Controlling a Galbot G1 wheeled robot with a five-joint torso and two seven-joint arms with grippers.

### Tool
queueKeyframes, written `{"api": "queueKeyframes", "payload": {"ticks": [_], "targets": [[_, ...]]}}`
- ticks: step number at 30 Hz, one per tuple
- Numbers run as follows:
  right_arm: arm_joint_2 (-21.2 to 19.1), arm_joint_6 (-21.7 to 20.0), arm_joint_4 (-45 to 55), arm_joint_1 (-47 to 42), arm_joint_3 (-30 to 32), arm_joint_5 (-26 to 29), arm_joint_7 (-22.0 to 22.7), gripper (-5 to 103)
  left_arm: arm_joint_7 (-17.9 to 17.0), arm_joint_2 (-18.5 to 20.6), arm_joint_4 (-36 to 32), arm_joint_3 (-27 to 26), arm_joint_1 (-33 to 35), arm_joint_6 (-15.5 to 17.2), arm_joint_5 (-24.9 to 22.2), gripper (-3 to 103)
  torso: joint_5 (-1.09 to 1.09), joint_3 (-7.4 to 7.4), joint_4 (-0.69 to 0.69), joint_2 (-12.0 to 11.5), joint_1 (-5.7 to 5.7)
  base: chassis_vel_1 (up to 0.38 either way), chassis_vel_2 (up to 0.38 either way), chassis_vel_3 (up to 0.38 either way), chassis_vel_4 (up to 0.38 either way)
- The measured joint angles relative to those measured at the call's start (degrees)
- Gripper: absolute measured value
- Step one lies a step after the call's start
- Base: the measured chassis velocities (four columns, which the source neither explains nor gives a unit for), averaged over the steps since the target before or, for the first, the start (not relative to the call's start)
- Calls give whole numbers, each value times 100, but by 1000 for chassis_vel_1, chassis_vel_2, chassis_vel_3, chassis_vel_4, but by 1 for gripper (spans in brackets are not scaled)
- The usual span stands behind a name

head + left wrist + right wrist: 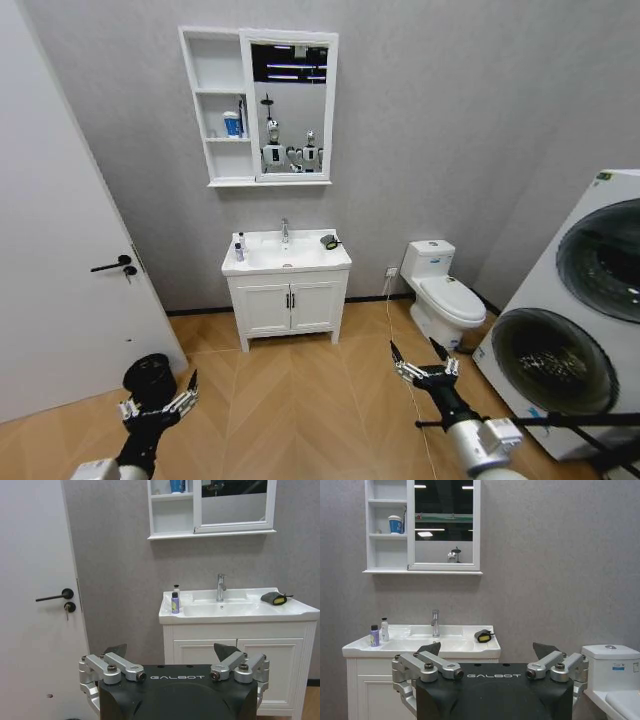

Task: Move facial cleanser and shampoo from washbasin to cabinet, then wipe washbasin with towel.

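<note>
While both arms are hanging low over the wooden floor (290, 420), well short of the washbasin (287, 262), the robot is facing the far wall. That washbasin is serving as the landmark: it is sitting on a white vanity (288, 307) with 2 doors and black handles. On its rim to the left of the chrome faucet (284, 230), 2 small bottles are standing close together, a purple bottle (374, 636) and a white bottle (384, 630) with a dark cap. On the rim to the right of the faucet the towel (274, 598) is lying bunched, dark with a yellowish edge showing. Above the washbasin the cabinet (222, 105) is hanging on the wall, its 3 open shelves beside a mirror panel (288, 110); a blue and white cup (232, 123) is resting on the middle shelf. To the right of the washbasin a toilet (443, 292) is standing, and to its left a white door (60, 270) with a black handle is showing. The left gripper (158, 405) is hovering in front of the washbasin and to its left, its jaws spread apart and holding nothing. The right gripper (422, 364) is hovering in front and to its right, jaws likewise apart and empty.
</note>
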Motion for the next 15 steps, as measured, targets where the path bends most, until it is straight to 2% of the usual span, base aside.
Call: {"api": "queueKeyframes", "payload": {"ticks": [7,15], "targets": [[-31,-16,-56,47,-4,50,16,100,0,21,9,24,-22,0,38,99,0,0,0,0,0,0,0,0,0],[195,-15,33,-91,-20,2,26,100,7,111,26,71,-16,-6,64,99,0,0,0,0,0,0,0,0,0]]}}
